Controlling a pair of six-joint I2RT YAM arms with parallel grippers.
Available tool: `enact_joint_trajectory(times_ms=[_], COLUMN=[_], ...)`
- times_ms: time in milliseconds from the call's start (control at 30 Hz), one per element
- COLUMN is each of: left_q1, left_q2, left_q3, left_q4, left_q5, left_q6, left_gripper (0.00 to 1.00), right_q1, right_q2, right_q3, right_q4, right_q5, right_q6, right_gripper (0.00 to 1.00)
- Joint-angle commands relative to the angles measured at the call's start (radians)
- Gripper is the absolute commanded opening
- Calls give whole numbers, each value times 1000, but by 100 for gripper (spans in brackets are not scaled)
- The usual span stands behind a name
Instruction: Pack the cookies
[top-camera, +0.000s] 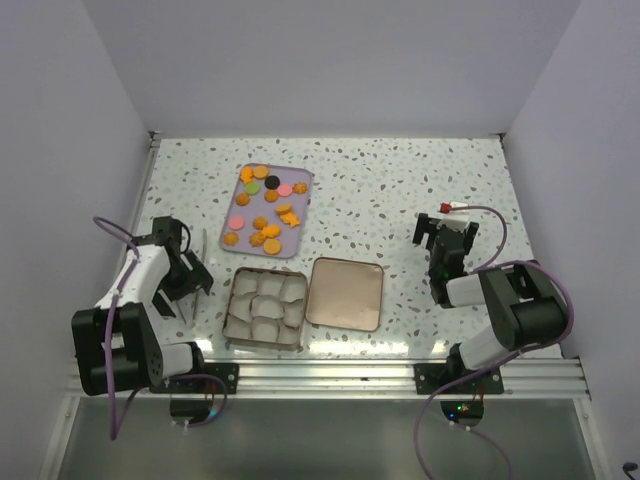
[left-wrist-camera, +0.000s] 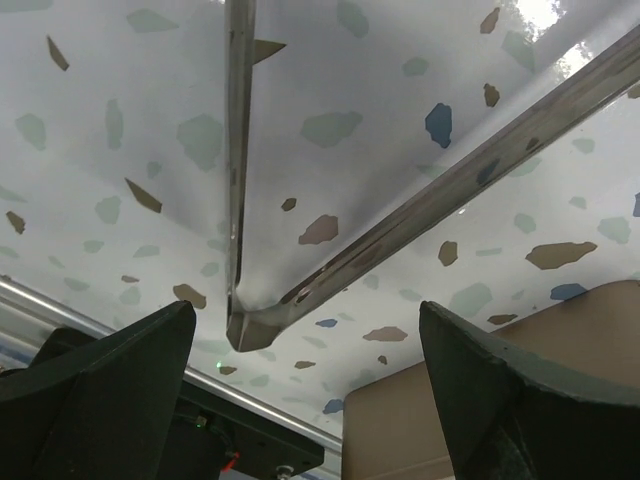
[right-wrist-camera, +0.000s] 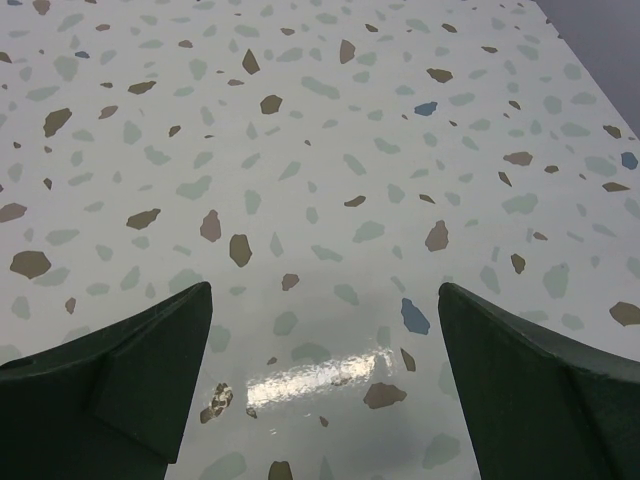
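The cookies (top-camera: 265, 208), mostly orange with a few pink, green and one black, lie on the lilac tray (top-camera: 301, 222) at the table's middle back. A brown box (top-camera: 265, 308) lined with white paper cups stands in front of the tray. Metal tongs (left-wrist-camera: 420, 205) lie spread in a V on the table at the left, also visible as thin grey arms of the tongs (top-camera: 204, 245). My left gripper (top-camera: 195, 280) (left-wrist-camera: 307, 312) hangs open just over the tongs' hinge end, holding nothing. My right gripper (top-camera: 432, 238) (right-wrist-camera: 323, 290) is open over bare table at the right.
The box's flat brown lid (top-camera: 345, 293) lies right of the box. A corner of the brown box (left-wrist-camera: 410, 420) shows beside the left fingers. The metal rail (top-camera: 330, 372) runs along the near table edge. White walls enclose the back and both sides.
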Motion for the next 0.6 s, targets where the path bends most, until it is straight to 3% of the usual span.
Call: enact_joint_trajectory(times_ms=[0, 433, 567], left_q1=[6, 7, 6], left_q2=[-20, 127, 192], left_q3=[-18, 16, 34], left_q4=[107, 153, 188], left_q5=[40, 30, 21], left_q6=[-23, -77, -49], left_gripper=[100, 100, 95], right_q1=[-2, -2, -3], right_q2=[-3, 0, -3], right_q3=[2, 2, 2], right_q4=[46, 47, 47], right_q5=[-4, -6, -4], right_q6=[-8, -8, -8], right_gripper=[99, 99, 99])
